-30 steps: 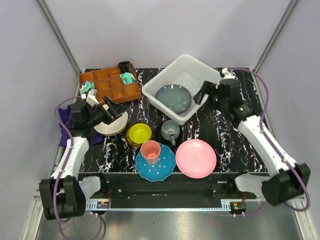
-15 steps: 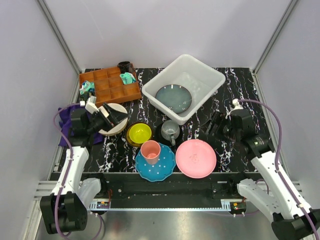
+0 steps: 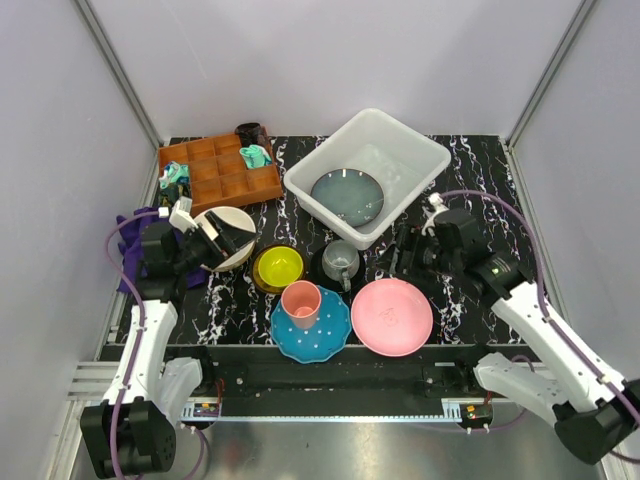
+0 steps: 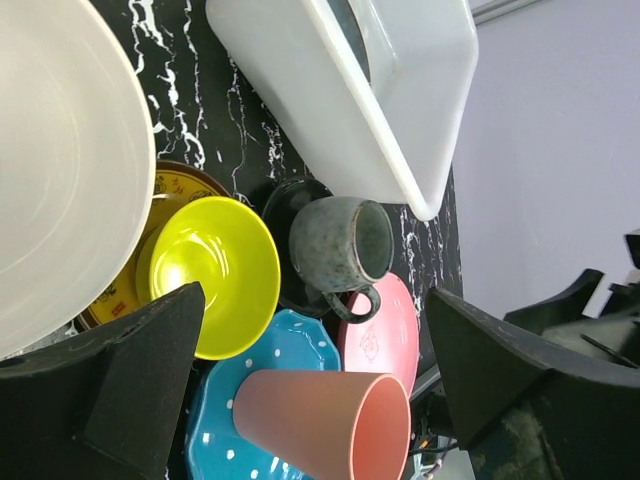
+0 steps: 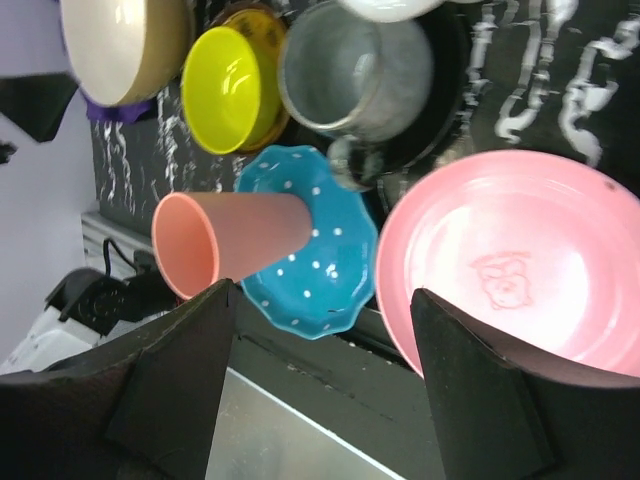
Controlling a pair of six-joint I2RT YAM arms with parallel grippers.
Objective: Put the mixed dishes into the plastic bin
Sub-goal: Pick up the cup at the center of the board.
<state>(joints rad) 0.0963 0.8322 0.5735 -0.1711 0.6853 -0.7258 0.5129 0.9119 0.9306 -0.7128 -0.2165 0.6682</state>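
Left end effector [image 3: 221,238] hovers at the cream bowl [image 4: 60,150] on the left of the worktop [image 3: 290,155]. Its jaws are spread wide with nothing clamped. The bowl's rim runs right beside one finger, but I cannot tell if they touch. Right end effector [image 3: 400,252] is released too, jaws wide, hanging by the far edge of the pink plate [image 3: 392,316]. The plastic bin [image 3: 425,152] stands at the back right with the grey-blue plate [image 3: 347,197] lying flat inside. Out front sit the yellow bowl [image 3: 278,267], the grey mug [image 3: 342,260] on the black saucer [image 4: 285,200], and the pink cup [image 3: 300,303] upright on the blue dotted plate [image 3: 325,340].
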